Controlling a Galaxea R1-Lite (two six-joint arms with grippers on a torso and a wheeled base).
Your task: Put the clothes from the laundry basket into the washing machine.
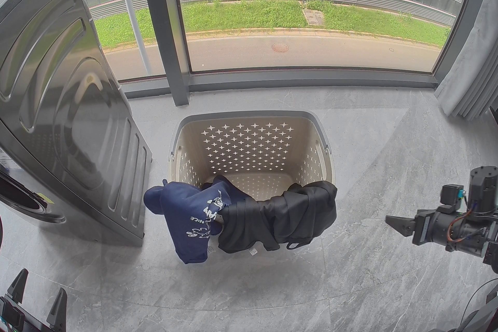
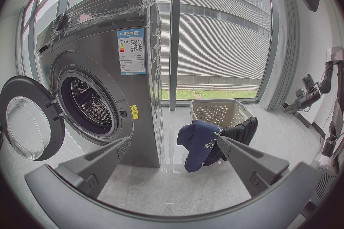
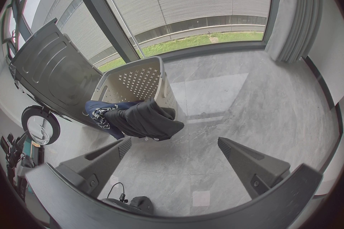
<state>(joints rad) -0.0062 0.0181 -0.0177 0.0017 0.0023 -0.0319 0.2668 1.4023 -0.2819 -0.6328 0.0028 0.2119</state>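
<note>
**A:** Position of clothes?
**B:** Draped over near rim of laundry basket [image 1: 251,116], hanging down outer wall towards floor [image 1: 394,151]. Navy garment [image 1: 189,216] with white print on side nearer washing machine [image 1: 67,105]; black garment [image 1: 290,213] beside it, overlapping at the middle.

**A:** Basket itself?
**B:** Beige, star-shaped perforations, upright on grey marbled stone floor, near machine's side panel.

**A:** Machine?
**B:** Grey front-loader. Round door [image 2: 30,118] swung wide open, perforated steel drum [image 2: 87,106] exposed. Clear film over top panel, label on front.

**A:** Room beyond?
**B:** Tall curved window [image 1: 321,1] behind basket, dark frame post [image 1: 166,16] rising just behind basket's left corner. Grass strip [image 1: 249,14], road [image 1: 290,50] and ribbed facade outside. Pale curtain [image 1: 474,73] at far right.

**A:** Grippers?
**B:** Left gripper [image 2: 172,138] low, facing machine front and basket, fingers spread apart, nothing between. Right gripper [image 3: 173,138] off to basket's right, well apart from it, fingers likewise spread, nothing held.
</note>
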